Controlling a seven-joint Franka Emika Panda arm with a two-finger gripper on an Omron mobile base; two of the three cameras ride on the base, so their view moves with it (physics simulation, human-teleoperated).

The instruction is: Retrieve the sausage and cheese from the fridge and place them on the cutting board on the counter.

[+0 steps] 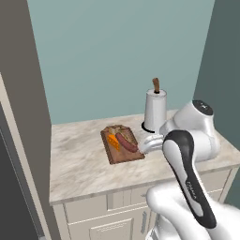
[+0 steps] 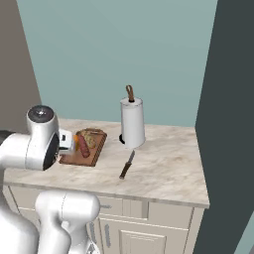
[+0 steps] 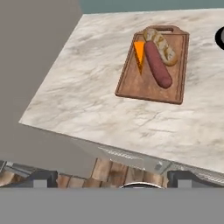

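Observation:
The brown cutting board (image 1: 123, 157) (image 2: 74, 159) (image 3: 144, 87) lies on the pale marbled counter (image 1: 79, 159) (image 3: 87, 96). The reddish-brown sausage (image 1: 126, 143) (image 2: 83, 145) (image 3: 157, 64) rests on it lengthwise. The orange cheese (image 1: 114, 141) (image 3: 139, 53) sits on the board just left of the sausage. My gripper (image 1: 144, 146) (image 3: 113, 178) hovers well in front of the board, above the counter's front, open wide and empty. The fridge is out of view.
A bread piece (image 3: 162, 43) lies on the board beside the sausage. A paper towel holder (image 1: 154, 110) (image 2: 132, 123) stands behind the board to the right, with a knife (image 2: 127, 165) in front of it. A tall dark panel (image 2: 228, 124) bounds the counter's right end.

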